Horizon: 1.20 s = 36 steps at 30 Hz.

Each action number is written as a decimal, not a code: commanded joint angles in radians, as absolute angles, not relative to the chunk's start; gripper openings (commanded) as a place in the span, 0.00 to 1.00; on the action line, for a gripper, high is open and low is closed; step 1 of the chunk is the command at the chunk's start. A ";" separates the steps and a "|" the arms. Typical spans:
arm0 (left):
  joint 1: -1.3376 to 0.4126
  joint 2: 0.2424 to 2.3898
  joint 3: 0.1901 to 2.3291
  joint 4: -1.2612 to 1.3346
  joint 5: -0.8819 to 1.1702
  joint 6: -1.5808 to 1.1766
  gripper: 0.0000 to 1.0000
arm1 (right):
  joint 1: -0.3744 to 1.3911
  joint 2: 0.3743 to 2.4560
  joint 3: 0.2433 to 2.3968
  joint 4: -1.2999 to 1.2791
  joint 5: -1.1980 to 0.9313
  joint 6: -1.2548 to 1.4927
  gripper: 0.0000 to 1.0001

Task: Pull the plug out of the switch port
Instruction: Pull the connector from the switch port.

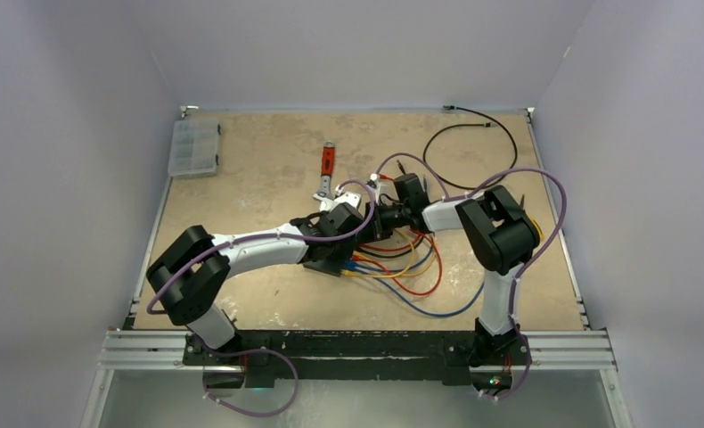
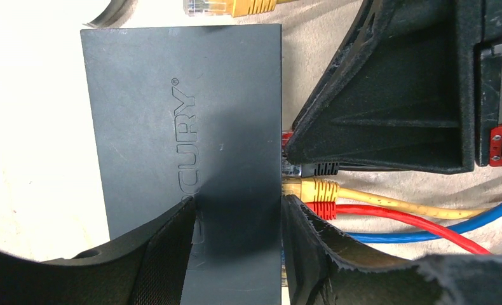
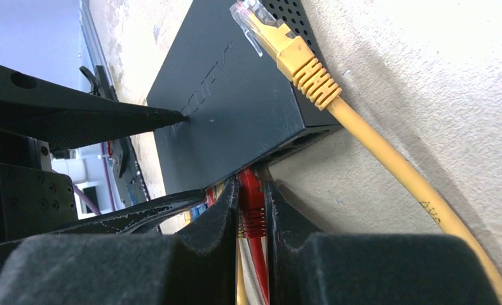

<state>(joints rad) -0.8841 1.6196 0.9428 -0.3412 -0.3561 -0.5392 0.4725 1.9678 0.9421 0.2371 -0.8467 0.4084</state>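
One switch [image 2: 185,127]; two end effectors, left [image 2: 239,210] and right [image 3: 251,190]; one wrench [image 1: 327,174]; one clear compartment box [image 1: 194,148]; one thin black cable [image 1: 473,125]; one loose yellow plug [image 3: 293,54]; several plugs along the port row, including gripped red plug [image 3: 251,197], black-booted plug [image 2: 326,168], yellow-booted plug [image 2: 318,189], red-booted plug [image 2: 321,208]; the coloured cables [image 1: 411,276] on the table [image 1: 268,303] overlap too much to count.

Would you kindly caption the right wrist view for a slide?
Right gripper jaws closed on the red plug at the black switch; a loose yellow plug lies beside it.
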 commanded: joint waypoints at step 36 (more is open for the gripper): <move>-0.780 1.668 0.867 -0.529 -0.501 -0.548 0.54 | 0.409 1.751 0.907 0.012 -0.785 0.227 0.00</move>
